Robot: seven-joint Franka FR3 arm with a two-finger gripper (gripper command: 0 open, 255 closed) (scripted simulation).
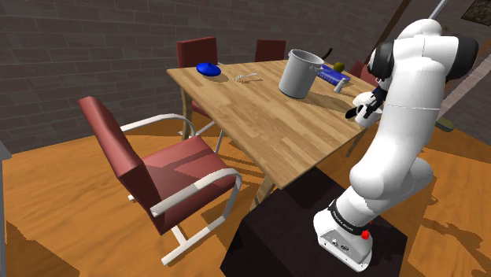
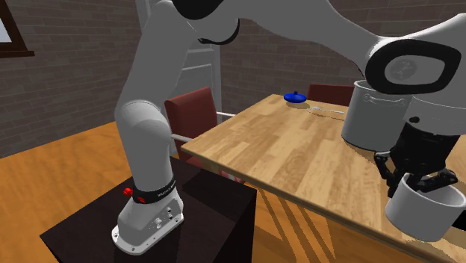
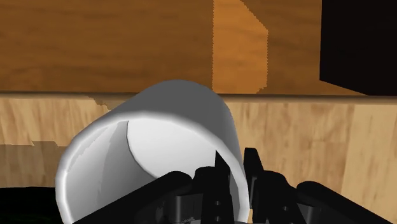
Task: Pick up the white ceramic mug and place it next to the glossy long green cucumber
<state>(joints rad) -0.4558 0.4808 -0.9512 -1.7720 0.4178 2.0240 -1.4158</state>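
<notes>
Near the mug, a tall grey pot.

Plain white mug, upright, mouth open upward, rim clasped by the black pincer, at the table edge

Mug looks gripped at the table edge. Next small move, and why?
Probably lift straight up a little. The gripper clasps the wall of the white mug near the edge of the table, and the tall grey pot stands close by, so gaining height first likely avoids a bump.
</notes>
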